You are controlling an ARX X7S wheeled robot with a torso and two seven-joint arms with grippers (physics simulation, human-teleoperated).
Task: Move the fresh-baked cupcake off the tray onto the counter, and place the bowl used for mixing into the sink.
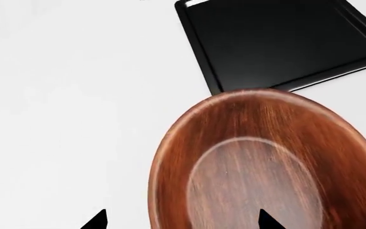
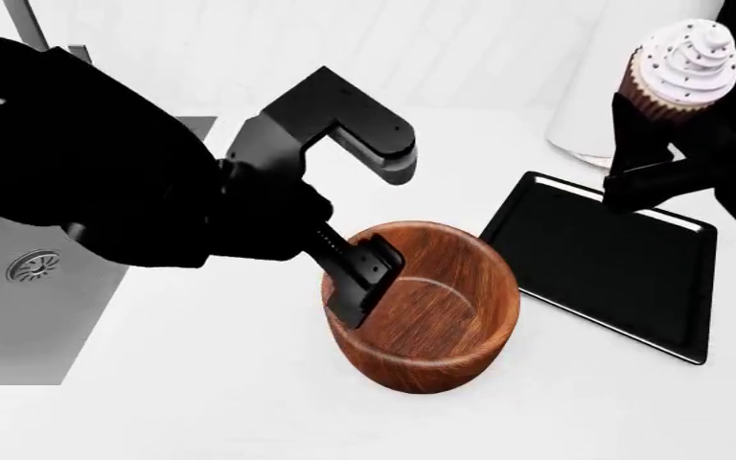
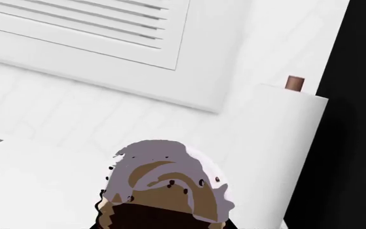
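**Cupcake aloft, left gripper open at the bowl's rim**

Fingers of the left gripper [image 2: 365,280] straddle the far-left wall of the bowl [image 2: 425,318] at the centre of the head view, one dark finger inside the wooden basin and the other outside it, still open around the rim. In the left wrist view the two black fingertips [image 1: 269,220] show at the bottom edge, one over the bowl's pale flat floor and one over white surface beside it. The bowl rests on the counter [image 2: 215,412], its far-right rim close to the near corner of the tray [image 2: 605,278].

At the upper right of the head view, the right gripper [image 2: 659,134] is clamped on the cupcake [image 2: 681,69], holding it by its ribbed brown wrapper, high above the far edge of the tray. White swirled frosting with dark sprinkles rises above the fingers. The right wrist view shows the cupcake's frosting at the bottom centre, with a white paper towel roll [image 3: 285,157] on a brown core behind it and a louvred white panel [image 3: 94,33] in the upper left.

The glossy black tray lies bare at the right of the head view. The sink [image 2: 35,307] occupies the left edge, its round metal drain [image 2: 34,265] visible beneath the left arm.
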